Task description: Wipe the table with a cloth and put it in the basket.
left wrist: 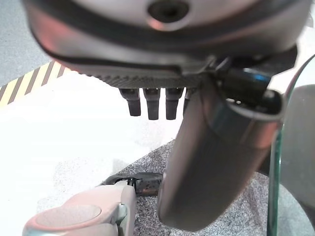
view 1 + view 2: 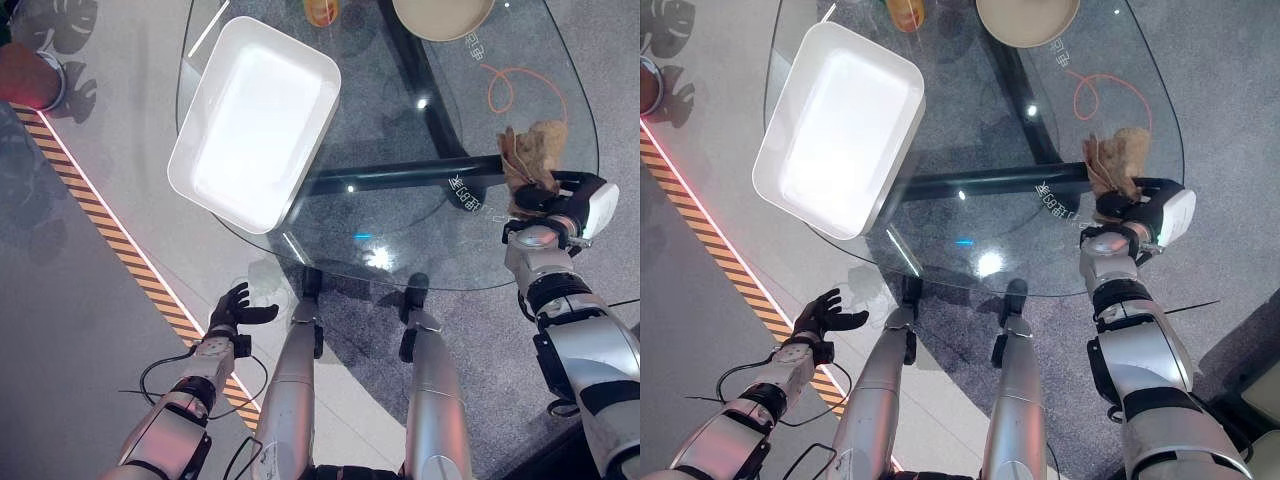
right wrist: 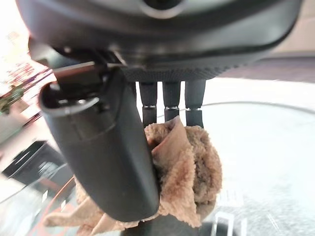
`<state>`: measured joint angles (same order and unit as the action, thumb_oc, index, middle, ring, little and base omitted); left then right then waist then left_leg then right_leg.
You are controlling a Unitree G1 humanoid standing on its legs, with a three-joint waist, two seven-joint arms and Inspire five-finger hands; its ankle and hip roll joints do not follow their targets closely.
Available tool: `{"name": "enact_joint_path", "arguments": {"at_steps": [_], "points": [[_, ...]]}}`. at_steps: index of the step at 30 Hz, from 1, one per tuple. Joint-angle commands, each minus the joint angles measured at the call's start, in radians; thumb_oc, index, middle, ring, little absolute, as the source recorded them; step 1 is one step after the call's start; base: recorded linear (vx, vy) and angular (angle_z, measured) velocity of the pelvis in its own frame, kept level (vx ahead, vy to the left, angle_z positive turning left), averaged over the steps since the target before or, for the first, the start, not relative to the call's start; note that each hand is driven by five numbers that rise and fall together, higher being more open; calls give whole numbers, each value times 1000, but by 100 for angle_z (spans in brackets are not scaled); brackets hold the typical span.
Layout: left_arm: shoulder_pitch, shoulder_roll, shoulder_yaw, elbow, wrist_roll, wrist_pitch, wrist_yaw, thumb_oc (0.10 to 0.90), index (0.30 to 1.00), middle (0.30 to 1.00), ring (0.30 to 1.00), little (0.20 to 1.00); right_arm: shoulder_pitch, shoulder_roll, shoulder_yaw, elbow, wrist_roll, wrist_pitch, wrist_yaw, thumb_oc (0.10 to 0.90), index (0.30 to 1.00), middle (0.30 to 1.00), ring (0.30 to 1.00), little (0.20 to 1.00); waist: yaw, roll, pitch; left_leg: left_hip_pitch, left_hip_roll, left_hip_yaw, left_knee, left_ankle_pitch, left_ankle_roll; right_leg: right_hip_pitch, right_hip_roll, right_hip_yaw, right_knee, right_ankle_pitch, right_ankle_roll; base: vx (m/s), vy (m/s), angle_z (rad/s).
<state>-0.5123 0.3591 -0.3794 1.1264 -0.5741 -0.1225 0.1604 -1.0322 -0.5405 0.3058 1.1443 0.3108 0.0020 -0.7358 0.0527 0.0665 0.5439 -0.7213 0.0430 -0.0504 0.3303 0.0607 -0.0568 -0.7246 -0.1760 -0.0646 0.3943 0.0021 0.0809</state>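
Both hands differ — right hand (image 2: 560,205) fingers clutch brown cloth (image 2: 530,155); left hand (image 2: 232,312) relaxed, white basket (image 2: 255,120) apart.

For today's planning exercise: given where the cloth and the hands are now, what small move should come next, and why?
Probably drag the brown cloth inward across the glass table. The right hand is shut on it at the table's right edge, near an orange scribble; the white basket sits far across. The left hand hangs open below the table.

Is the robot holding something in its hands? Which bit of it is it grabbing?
Yes. The right hand pinches the brown cloth by its bunched-up near end, between thumb and fingers, on the glass table. The left hand holds nothing.
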Motion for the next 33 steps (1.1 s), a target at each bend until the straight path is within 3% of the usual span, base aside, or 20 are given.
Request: {"name": "enact_joint_path", "arguments": {"at_steps": [1, 19, 33], "points": [[37, 0, 12, 30, -4, -18, 27, 800, 900, 900, 900, 900, -81, -65, 53, -112, -98, -45, 2, 100, 300, 300, 300, 200, 16, 14, -24, 5, -46, 34, 54, -63, 56, 13, 37, -67, 14, -10, -49, 0, 0, 0], [47, -50, 4, 15, 18, -25, 51, 800, 900, 900, 900, 900, -57, 77, 210, -183, -259, 33, 159, 100, 300, 300, 300, 200, 30, 25, -24, 12, -51, 44, 49, -53, 54, 19, 32, -70, 13, -13, -62, 1, 3, 0], [51, -87, 1, -9, 31, -23, 86, 800, 900, 900, 900, 900, 46, 207, 363, -330, -418, 30, 359, 100, 300, 300, 300, 200, 27, 27, -24, 6, -59, 50, 40, -37, 49, 12, 29, -71, 4, -6, -67, 0, 0, 0]]}}
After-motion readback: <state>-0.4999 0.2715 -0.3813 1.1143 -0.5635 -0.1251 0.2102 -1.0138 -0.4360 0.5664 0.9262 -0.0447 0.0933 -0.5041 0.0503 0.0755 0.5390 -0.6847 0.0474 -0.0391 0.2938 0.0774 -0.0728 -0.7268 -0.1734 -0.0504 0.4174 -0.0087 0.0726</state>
